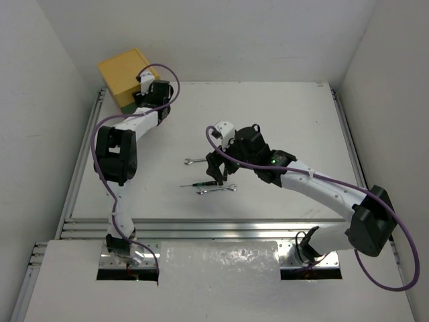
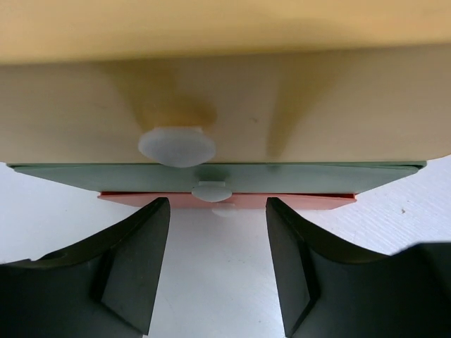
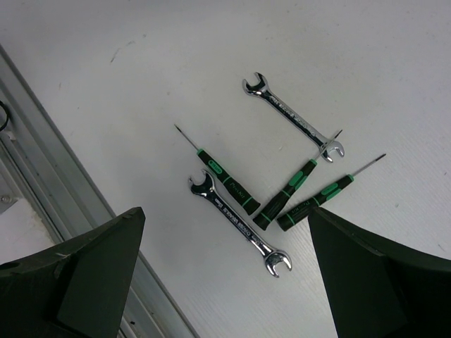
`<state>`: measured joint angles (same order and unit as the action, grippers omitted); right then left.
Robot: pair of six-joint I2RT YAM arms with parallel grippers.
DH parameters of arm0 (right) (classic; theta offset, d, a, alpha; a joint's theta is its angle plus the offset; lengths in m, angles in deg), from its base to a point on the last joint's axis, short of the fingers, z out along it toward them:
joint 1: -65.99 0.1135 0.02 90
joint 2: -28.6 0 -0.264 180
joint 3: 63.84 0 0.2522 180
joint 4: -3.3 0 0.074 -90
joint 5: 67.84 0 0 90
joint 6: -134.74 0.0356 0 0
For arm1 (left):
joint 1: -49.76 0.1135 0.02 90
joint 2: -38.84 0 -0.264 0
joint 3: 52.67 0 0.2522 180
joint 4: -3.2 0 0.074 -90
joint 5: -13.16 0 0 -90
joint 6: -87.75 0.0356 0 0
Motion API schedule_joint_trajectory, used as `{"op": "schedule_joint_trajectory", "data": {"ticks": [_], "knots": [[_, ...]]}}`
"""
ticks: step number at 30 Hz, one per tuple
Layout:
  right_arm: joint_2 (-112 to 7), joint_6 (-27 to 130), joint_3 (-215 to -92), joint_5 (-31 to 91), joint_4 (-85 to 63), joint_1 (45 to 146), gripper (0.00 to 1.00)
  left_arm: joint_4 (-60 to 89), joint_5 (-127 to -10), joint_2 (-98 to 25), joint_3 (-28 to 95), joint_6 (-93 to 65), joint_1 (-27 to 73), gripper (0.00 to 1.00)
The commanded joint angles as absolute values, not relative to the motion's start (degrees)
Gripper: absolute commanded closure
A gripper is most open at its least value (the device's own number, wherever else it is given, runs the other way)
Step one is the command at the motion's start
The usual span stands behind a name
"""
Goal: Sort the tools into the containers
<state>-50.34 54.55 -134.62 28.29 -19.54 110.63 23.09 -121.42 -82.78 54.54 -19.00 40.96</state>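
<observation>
Left end effector [image 2: 217, 211] hangs released and empty, facing the green middle drawer, its knob [image 2: 176, 144] apparently just beyond the fingers [image 2: 134, 267]. Right end effector [image 3: 225, 211] is spread wide, empty, above two wrenches [image 3: 239, 224] and three screwdrivers [image 3: 225, 182] on the table [image 3: 106, 42].

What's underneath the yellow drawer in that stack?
A green drawer sits directly beneath the yellow drawer, with an orange-red drawer under that. What is inside any of them cannot be seen.
</observation>
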Motion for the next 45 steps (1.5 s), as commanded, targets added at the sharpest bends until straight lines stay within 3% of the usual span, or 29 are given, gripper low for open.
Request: {"op": "schedule_joint_trajectory", "data": {"ticks": [1, 11, 19, 40, 42, 43, 45], "knots": [[-50.2, 53.8, -134.4, 29.5, -16.9, 110.2, 0.01, 21.0, -122.5, -83.6, 57.1, -18.6, 41.8, 0.45], [-50.9, 53.8, -134.5, 30.7, -16.7, 110.0, 0.01, 21.4, -122.8, -84.5, 57.8, -19.4, 42.6, 0.59], [-50.9, 53.6, -134.6, 30.6, -17.2, 109.8, 0.01, 21.5, -121.8, -84.0, 57.8, -19.6, 42.6, 0.99], [-49.3, 54.5, -134.6, 31.2, -18.2, 109.5, 0.01, 20.7, -114.5, -66.5, 33.9, -35.7, 35.7, 1.0], [-49.9, 55.0, -134.9, 31.4, -18.3, 109.5, 0.01, 20.3, -113.1, -65.0, 32.6, -36.1, 35.5, 0.87], [-50.9, 55.4, -135.8, 31.3, -18.7, 109.3, 0.01, 20.4, -113.0, -63.8, 31.9, -36.9, 35.5, 0.59], [-52.2, 56.8, -136.7, 31.2, -19.3, 108.7, 0.01, 21.0, -112.3, -62.7, 31.8, -36.9, 35.5, 0.29]]}}
